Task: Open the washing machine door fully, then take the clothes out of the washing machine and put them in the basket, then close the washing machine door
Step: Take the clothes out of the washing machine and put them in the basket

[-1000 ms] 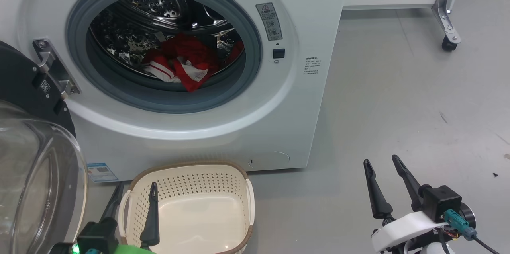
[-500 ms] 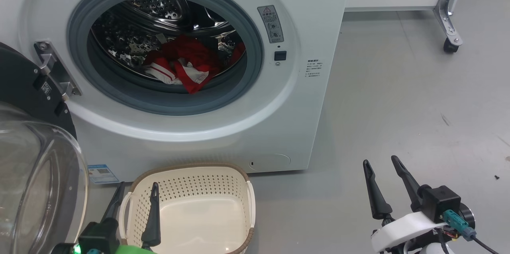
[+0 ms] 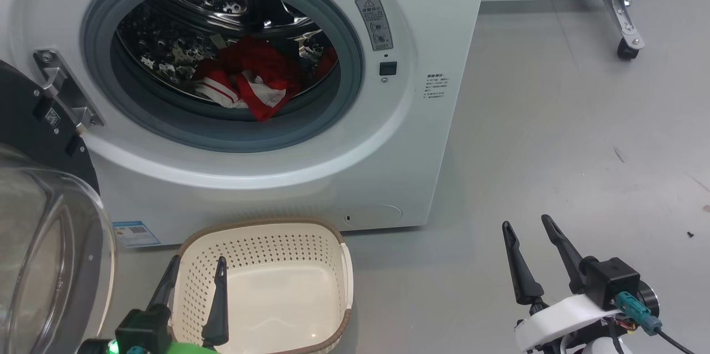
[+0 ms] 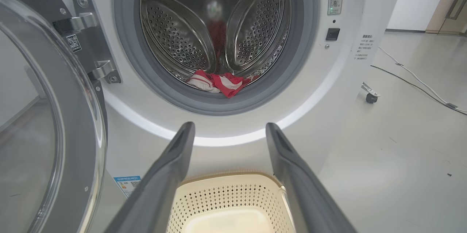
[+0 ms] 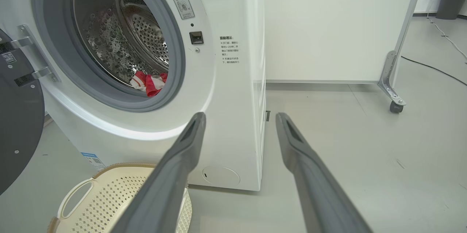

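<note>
Left pincer (image 3: 198, 261) hovering wide open, gripping nothing, over cream perforated basket (image 3: 260, 224) before white washing machine (image 3: 432, 10). Right pincer (image 3: 526, 222) also gaping, empty. Red clothes (image 3: 252, 79) with white striped parts lying crumpled inside steel drum (image 3: 166, 38); black-rimmed washing machine door (image 3: 28, 126) standing open leftward.

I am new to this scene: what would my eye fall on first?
The bright red clothes lying inside the washing machine, upper left of the head view, catch the eye first. Next come the washing machine door, swung open at far left, and the cream basket on the floor below.
</note>
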